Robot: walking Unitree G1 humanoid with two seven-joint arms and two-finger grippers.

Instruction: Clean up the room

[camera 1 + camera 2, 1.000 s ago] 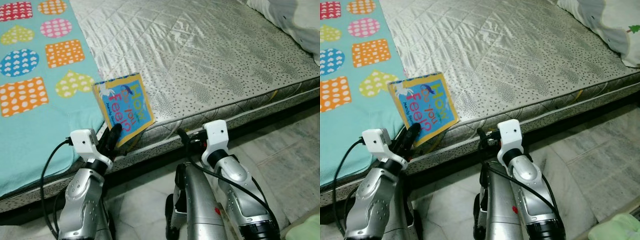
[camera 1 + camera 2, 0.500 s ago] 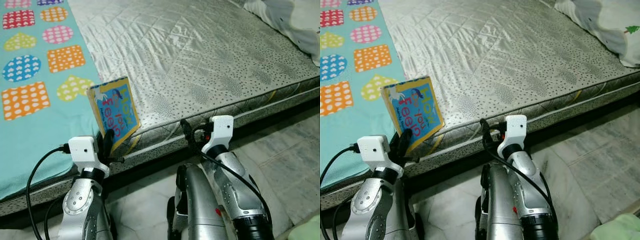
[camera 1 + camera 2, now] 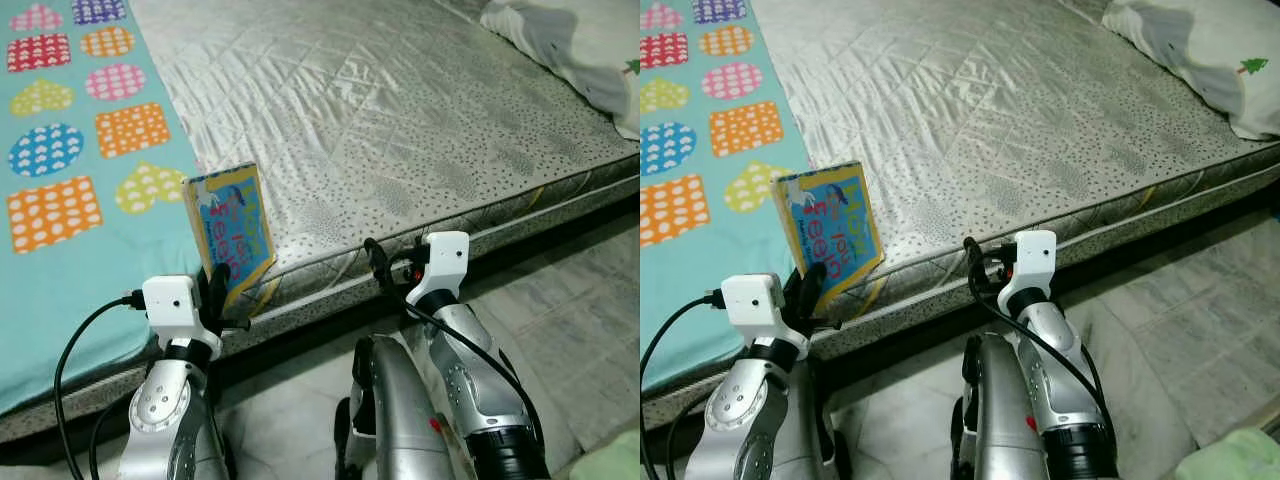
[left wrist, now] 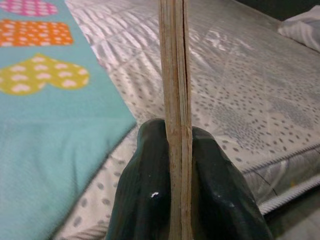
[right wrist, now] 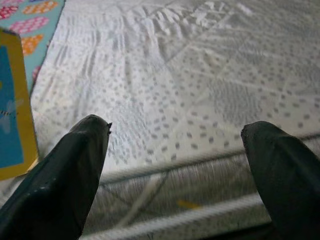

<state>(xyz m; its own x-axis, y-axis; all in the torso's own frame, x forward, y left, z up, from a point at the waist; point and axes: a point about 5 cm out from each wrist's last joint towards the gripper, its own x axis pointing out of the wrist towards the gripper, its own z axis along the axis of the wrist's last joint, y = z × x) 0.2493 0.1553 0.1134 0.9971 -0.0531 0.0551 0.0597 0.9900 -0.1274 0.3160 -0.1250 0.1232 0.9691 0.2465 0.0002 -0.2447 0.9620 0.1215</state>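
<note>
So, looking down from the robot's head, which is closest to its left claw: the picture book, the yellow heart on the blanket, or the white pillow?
1. Picture book: clamped in the left gripper at the mattress edge.
2. Yellow heart: on the teal blanket, beyond the book.
3. White pillow: far corner on the robot's right.

Bright, even indoor light, sheen glaring on the quilted mattress (image 3: 400, 110), dark shadow under the bed edge, head views sharp, wrist views soft, near black fingers (image 5: 65, 175) blurred
</note>
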